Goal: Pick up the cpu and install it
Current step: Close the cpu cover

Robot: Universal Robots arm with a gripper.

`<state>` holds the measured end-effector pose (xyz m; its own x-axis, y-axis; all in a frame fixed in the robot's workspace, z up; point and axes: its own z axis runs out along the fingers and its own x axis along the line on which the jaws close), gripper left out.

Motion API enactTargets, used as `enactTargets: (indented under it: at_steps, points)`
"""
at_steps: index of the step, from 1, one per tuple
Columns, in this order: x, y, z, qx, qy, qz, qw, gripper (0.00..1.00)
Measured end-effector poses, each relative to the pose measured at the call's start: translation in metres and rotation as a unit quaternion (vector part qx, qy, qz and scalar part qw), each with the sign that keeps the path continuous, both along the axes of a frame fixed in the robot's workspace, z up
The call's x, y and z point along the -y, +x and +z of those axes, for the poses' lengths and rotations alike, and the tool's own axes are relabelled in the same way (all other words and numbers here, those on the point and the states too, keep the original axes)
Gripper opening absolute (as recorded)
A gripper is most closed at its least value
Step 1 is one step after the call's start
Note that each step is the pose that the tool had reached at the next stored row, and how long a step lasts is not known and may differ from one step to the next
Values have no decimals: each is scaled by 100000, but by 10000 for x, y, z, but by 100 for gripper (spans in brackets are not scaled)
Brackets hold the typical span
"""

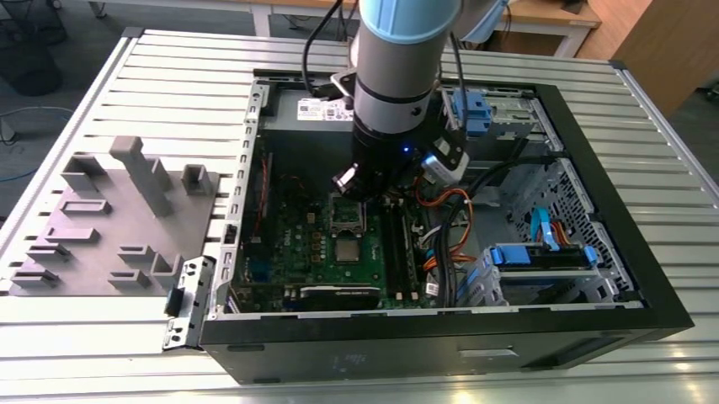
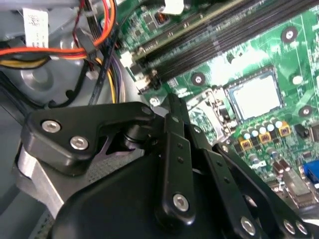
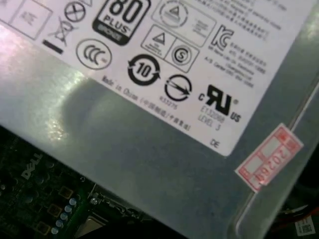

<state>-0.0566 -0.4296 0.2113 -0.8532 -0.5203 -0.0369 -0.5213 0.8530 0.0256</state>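
Cables, orange and black, are looped close beside the gripper, which is lowered into the open computer case above the green circuit board. The gripper is together. The cpu is seen flat in its socket, near the gripper but apart from it, with the metal socket frame raised between the 2. Memory slots run alongside.
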Motion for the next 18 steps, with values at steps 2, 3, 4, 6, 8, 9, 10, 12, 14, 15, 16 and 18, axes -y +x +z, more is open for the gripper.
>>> enactTargets:
  at_steps: [2, 3, 4, 6, 8, 9, 10, 12, 14, 15, 16, 18]
  points:
    - [-3, 4, -16, -1, -4, 295, 100000, 11]
    - [-6, 4, -26, -3, 12, 404, 99999, 11]
    - [-7, 4, -37, -3, 60, 492, 99999, 11]
    - [-10, 3, -57, -3, 176, 634, 99998, 11]
    - [-10, 1, -75, -5, 309, 747, 99997, 11]
    - [-10, -1, -82, -2, 354, 779, 99996, 11]
    - [-10, -5, -88, -3, 387, 800, 99996, 11]
    - [-10, -13, -93, 17, 479, 824, 99995, 11]
    - [-7, -19, -94, 63, 657, 834, 99994, 11]
    - [-5, -20, -94, 69, 699, 838, 99994, 11]
    - [-4, -21, -93, 72, 730, 840, 99994, 11]
    - [-2, -22, -93, 77, 792, 845, 99993, 11]
